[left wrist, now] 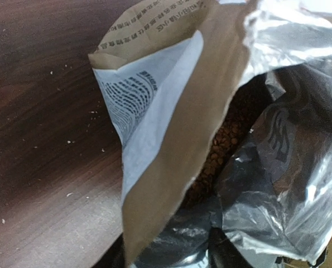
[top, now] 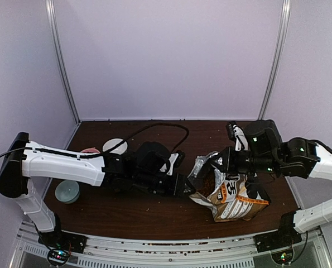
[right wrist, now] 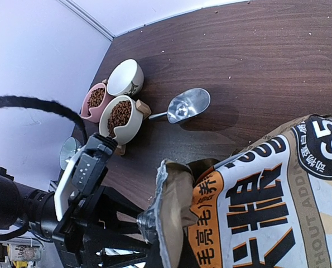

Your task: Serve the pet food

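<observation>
The brown-and-white paper bag (top: 235,200) stands right of centre with its foil-lined mouth pulled open. Pet food (left wrist: 224,142) shows as reddish-brown kibble deep in that mouth. More kibble fills a beige bowl (right wrist: 120,116) and a pink bowl (right wrist: 96,99). My right gripper (top: 213,163) is shut on the bag's upper flap (right wrist: 179,212). My left gripper (top: 185,185) sits at the near lip; its dark fingers (left wrist: 114,259) straddle crumpled foil (left wrist: 182,240), and I cannot tell whether they pinch it.
A silver metal scoop (right wrist: 185,106) lies empty on the table beside the bowls. A white bowl (right wrist: 125,77) stands behind them. A teal round bowl (top: 67,191) rests near the left arm. Crumbs dot the dark wood table (left wrist: 37,139).
</observation>
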Robot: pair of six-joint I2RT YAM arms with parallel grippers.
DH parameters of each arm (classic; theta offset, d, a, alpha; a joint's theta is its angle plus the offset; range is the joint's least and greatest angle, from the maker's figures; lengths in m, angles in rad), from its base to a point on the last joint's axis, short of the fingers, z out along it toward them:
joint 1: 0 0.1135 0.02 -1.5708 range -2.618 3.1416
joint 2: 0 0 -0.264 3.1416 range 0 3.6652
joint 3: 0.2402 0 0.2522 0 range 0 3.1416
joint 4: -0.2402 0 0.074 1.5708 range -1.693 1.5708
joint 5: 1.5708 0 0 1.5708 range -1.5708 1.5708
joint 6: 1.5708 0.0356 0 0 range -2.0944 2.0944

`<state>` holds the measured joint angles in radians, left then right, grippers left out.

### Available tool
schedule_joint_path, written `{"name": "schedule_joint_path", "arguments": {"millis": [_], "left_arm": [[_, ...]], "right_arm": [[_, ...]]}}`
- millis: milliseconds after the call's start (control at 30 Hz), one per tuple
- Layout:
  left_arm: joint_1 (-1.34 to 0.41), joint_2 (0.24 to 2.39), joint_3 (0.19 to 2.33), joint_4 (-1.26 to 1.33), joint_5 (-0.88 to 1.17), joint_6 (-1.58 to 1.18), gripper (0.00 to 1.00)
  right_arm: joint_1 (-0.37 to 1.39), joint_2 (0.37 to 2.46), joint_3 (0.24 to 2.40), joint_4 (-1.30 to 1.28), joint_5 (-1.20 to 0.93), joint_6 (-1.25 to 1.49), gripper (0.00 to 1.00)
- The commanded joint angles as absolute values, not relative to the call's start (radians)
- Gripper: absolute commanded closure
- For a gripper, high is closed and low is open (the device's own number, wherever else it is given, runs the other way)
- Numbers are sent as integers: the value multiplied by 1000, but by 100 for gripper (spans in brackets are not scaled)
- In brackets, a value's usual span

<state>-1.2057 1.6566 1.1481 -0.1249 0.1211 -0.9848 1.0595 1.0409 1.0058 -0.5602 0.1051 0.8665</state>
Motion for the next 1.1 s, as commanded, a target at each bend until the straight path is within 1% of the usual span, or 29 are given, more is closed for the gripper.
{"name": "schedule_joint_path", "arguments": {"millis": [0,67,133,167,233,267,300,433,467,533,667,767,933,1067], "left_arm": [[-1206,1707,1193,-18,143,-1015,63],[-1206,1703,1194,-13,139,-1014,70],[-1206,1692,1189,-24,127,-1015,74],[-1206,1686,1185,-29,121,-1018,74],[-1206,1677,1167,-31,106,-1027,67],[-1206,1673,1155,-21,100,-1038,68],[-1206,1672,1142,-6,96,-1053,73],[-1206,1673,1128,62,130,-1071,98],[-1207,1669,1131,79,139,-1063,100],[-1213,1640,1127,127,127,-1008,100],[-1245,1537,1142,134,27,-835,100],[-1276,1449,1143,162,-12,-743,100],[-1316,1389,1183,181,0,-713,100],[-1352,1372,1190,229,-5,-718,100]], "right_arm": [[1073,1040,1033,-518,96,850,100],[1081,1041,1037,-510,92,843,100],[1088,1044,1043,-508,92,838,100],[1091,1046,1044,-509,92,837,100],[1100,1050,1049,-509,90,832,100],[1103,1051,1051,-511,89,829,100],[1107,1054,1053,-512,88,826,100],[1123,1078,1078,-512,77,805,100],[1130,1089,1091,-512,74,795,100],[1146,1116,1122,-513,69,774,100],[1184,1186,1202,-540,80,730,100],[1207,1234,1260,-556,86,716,100],[1243,1271,1314,-552,85,697,100],[1249,1256,1321,-540,103,701,100]]}}
